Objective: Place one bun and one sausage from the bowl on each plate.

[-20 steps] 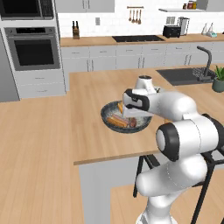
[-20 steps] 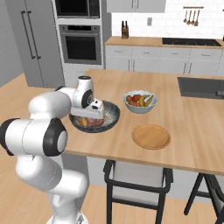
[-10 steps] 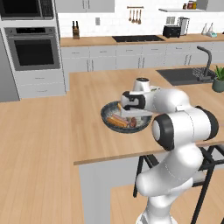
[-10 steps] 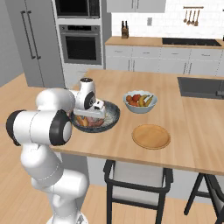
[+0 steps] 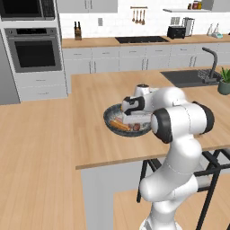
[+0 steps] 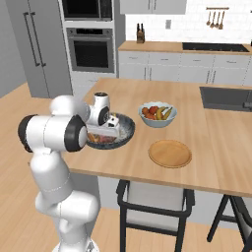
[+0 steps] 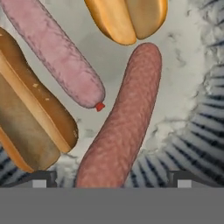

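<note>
Hovering spread-jawed inside the bowl (image 7: pixel 192 100), the gripper (image 7: pixel 111 181) straddles the darker sausage (image 7: pixel 124 120), lying lengthwise straight ahead between its tips.

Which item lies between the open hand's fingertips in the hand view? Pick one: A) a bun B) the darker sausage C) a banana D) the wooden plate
B: the darker sausage runs down between the two fingertips of the hand, with a bun off to one side.

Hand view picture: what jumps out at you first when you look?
Two sausages, the browner sausage running up between the open gripper's fingertips, the pinker sausage slanting beside it. Golden buns flank them inside the dark bowl on the wooden island, with a fruit bowl nearby.
</note>
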Robot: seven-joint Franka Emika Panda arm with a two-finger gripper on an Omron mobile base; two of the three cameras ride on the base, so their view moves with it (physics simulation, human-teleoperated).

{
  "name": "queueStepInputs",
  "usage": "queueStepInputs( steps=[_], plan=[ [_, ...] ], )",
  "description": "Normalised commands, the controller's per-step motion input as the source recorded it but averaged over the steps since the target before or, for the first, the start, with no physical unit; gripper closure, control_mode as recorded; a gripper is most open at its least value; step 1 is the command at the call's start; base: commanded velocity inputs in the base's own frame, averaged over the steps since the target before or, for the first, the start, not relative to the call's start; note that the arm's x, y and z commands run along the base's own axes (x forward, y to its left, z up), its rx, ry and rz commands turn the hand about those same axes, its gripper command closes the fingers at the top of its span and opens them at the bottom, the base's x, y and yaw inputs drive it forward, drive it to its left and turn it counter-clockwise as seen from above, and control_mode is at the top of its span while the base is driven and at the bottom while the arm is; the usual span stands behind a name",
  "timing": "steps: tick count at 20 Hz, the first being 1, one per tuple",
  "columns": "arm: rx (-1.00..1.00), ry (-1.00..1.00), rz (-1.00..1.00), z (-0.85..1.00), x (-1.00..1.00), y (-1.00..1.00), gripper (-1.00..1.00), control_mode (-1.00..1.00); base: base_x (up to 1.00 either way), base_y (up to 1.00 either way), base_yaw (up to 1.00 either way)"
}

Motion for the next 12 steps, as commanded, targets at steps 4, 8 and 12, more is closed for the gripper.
queueStepInputs(
  steps=[4,8,12],
  plan=[
    [0.00,0.01,0.00,-0.21,0.00,0.00,-1.00,-1.00,0.00,0.00,0.00],
    [0.00,0.00,0.00,-0.07,0.01,0.00,-1.00,-1.00,0.00,0.00,0.00],
    [0.00,0.00,0.00,-0.10,0.03,0.00,-1.00,-1.00,0.00,0.00,0.00]
  ],
)
